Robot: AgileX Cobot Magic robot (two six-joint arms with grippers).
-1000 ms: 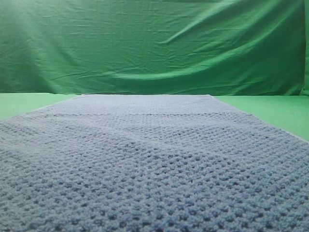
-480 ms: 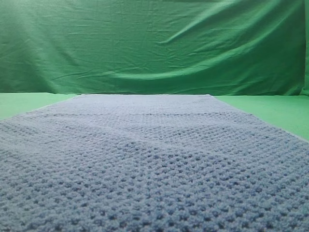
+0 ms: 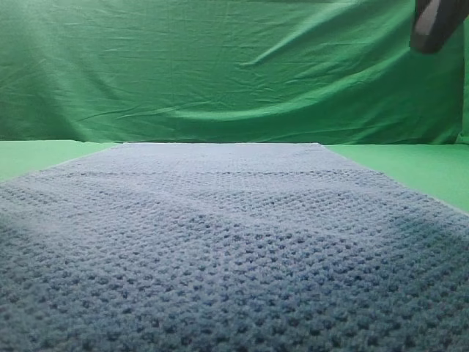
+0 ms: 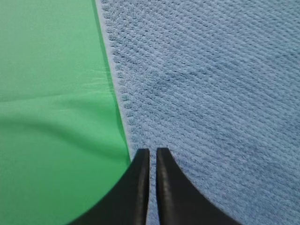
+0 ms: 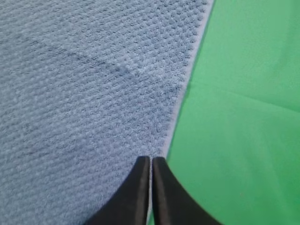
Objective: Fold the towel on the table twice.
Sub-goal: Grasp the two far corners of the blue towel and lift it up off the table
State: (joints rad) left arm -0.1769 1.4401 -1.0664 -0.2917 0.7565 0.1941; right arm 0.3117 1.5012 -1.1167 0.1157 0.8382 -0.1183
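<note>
The blue-grey waffle-knit towel (image 3: 234, 235) lies spread flat on the green table (image 3: 410, 165) and fills most of the high view. In the left wrist view my left gripper (image 4: 153, 151) hovers over the towel's (image 4: 211, 93) left hem. Its jaws are shut to a thin slit with nothing between them. In the right wrist view my right gripper (image 5: 151, 158) is shut just above the towel's (image 5: 84, 93) right hem and holds nothing. A dark part of the right arm (image 3: 432, 26) shows at the top right of the high view.
A wrinkled green backdrop cloth (image 3: 220, 66) hangs behind the table. Bare green table shows left of the towel (image 4: 51, 93) and right of it (image 5: 243, 117).
A dark part of the right arm has come into the top right of the high view. A soft shadow has spread over the near towel, which has not moved.
</note>
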